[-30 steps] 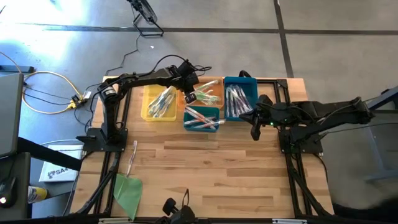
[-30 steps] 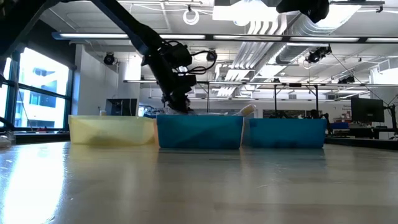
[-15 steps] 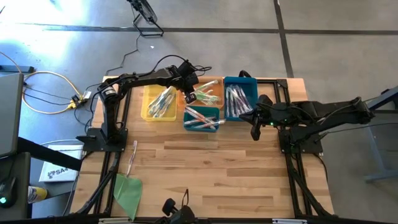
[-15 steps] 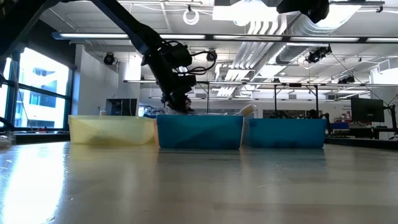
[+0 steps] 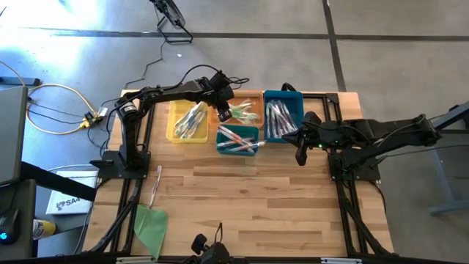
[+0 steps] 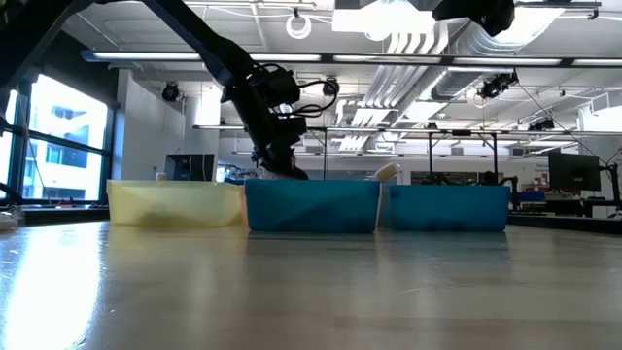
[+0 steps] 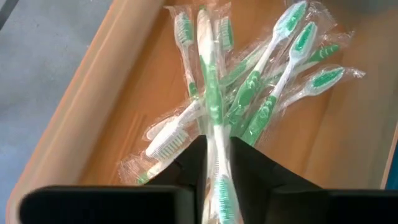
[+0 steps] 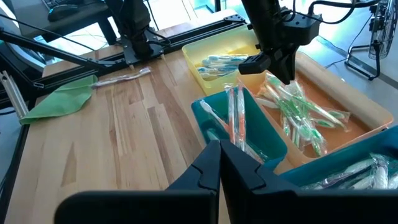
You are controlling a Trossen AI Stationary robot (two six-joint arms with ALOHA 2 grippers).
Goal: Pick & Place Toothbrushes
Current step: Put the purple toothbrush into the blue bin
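Placement step: left end effector (image 7: 216,163) over the orange bin (image 5: 253,97) at the counter's far edge.

Its fingers stand slightly apart around a green toothbrush (image 7: 211,118) above the green pile; full release appears next. Right end effector (image 8: 220,163), closed and empty, waits beside the blue bin (image 5: 286,97).

floor: grey concrete (image 5: 381,44) | ceiling: ducts, lights (image 6: 408,39) | window (image 6: 58,136): left

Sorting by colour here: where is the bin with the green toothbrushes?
In the high view, the orange bin of green toothbrushes sits at the table's far edge, between the yellow bin and the blue bin, directly under the left hand.
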